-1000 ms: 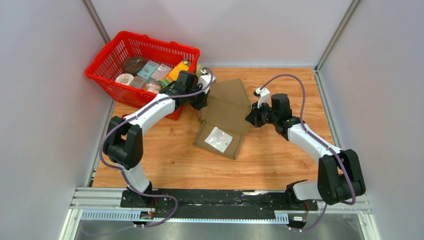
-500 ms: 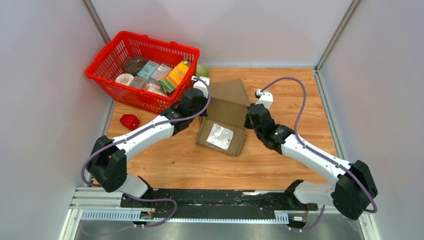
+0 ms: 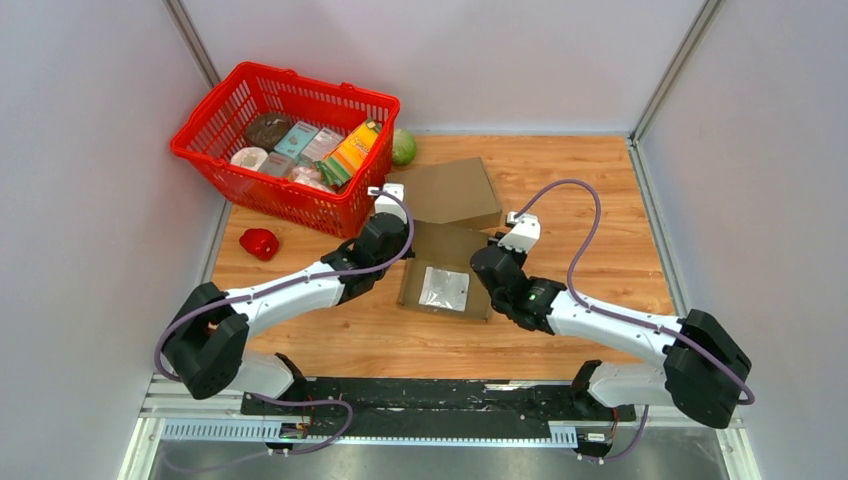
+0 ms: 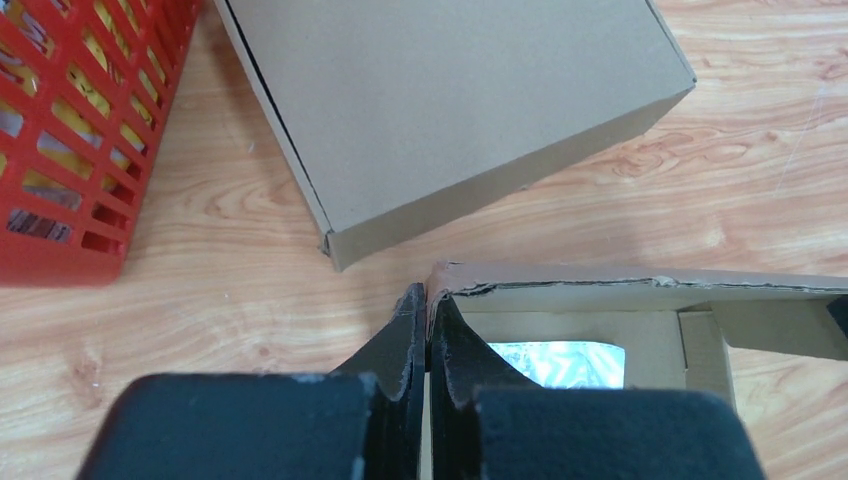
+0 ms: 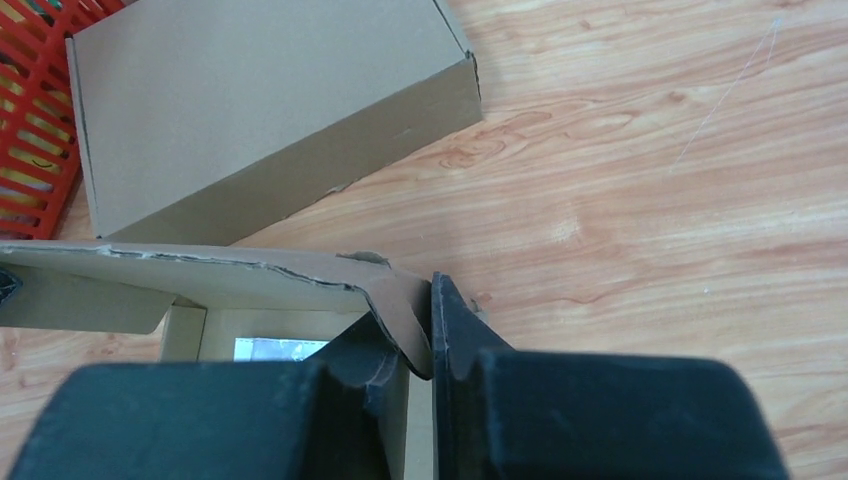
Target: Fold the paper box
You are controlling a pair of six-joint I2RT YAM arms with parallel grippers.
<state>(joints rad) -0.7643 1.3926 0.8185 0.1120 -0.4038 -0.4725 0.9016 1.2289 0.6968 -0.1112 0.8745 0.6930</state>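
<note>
The brown paper box (image 3: 446, 262) stands as an open tray in the middle of the table, with a silver packet (image 3: 441, 289) lying inside. A second brown cardboard part (image 3: 449, 193) lies flat just behind it. My left gripper (image 3: 404, 250) is shut on the left corner of the box's raised lid, which shows in the left wrist view (image 4: 428, 300). My right gripper (image 3: 491, 262) is shut on the lid's right corner, seen in the right wrist view (image 5: 428, 305). The lid has a torn top edge.
A red basket (image 3: 196, 131) full of groceries stands at the back left, close to the left arm. A green cabbage (image 3: 403, 147) lies behind the cardboard. A small red object (image 3: 259, 243) lies left of the left arm. Bare wood lies to the right and front.
Both grippers have moved toward the near edge, drawing the box with them. The cardboard has gone from tilted and spread to a squared tray, away from the part behind it.
</note>
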